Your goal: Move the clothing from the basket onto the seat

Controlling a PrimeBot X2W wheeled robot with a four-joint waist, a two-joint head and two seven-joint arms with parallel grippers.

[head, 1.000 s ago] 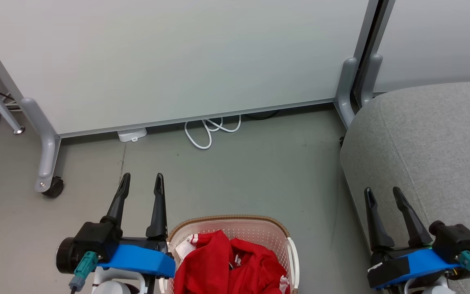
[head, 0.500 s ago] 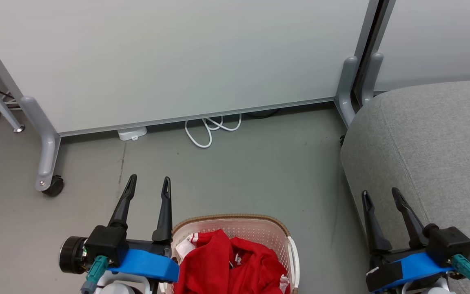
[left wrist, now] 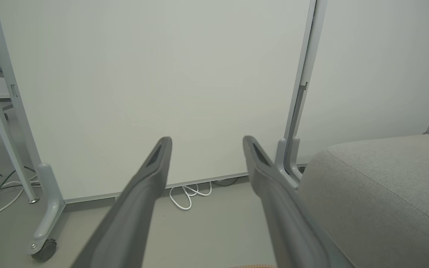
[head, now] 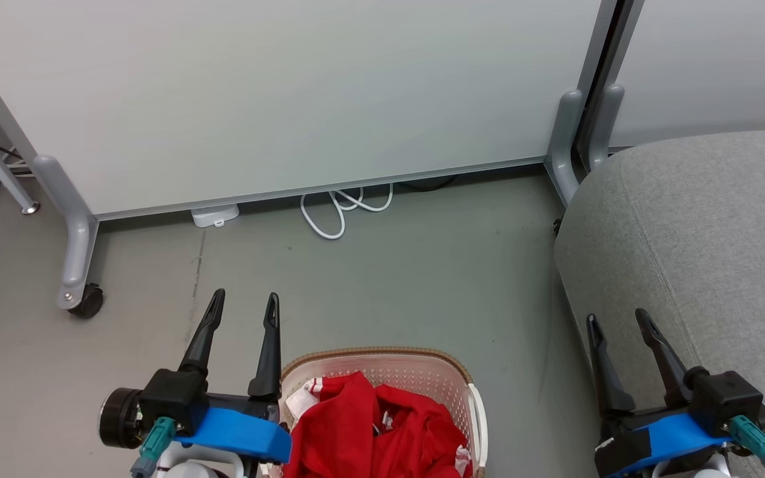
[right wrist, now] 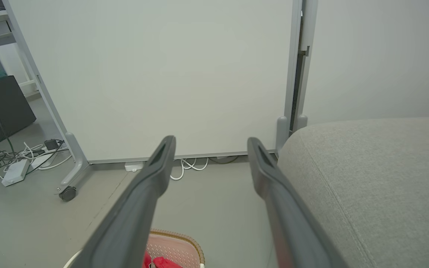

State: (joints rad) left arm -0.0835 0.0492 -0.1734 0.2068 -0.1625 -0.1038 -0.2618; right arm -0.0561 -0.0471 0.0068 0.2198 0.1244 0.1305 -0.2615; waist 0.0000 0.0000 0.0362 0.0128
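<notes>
The left claw (head: 246,295) and right claw (head: 615,316) are spread apart, empty. Soft red clothes (head: 369,431) lie in the cream plastic basket (head: 422,370).

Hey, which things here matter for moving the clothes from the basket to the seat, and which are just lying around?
For the job: red clothing, basket, grey seat, left gripper and right gripper, both open and empty.

Lying about: white cable loop, white plug box, wheeled partition panel, power strip among loose cords.
</notes>
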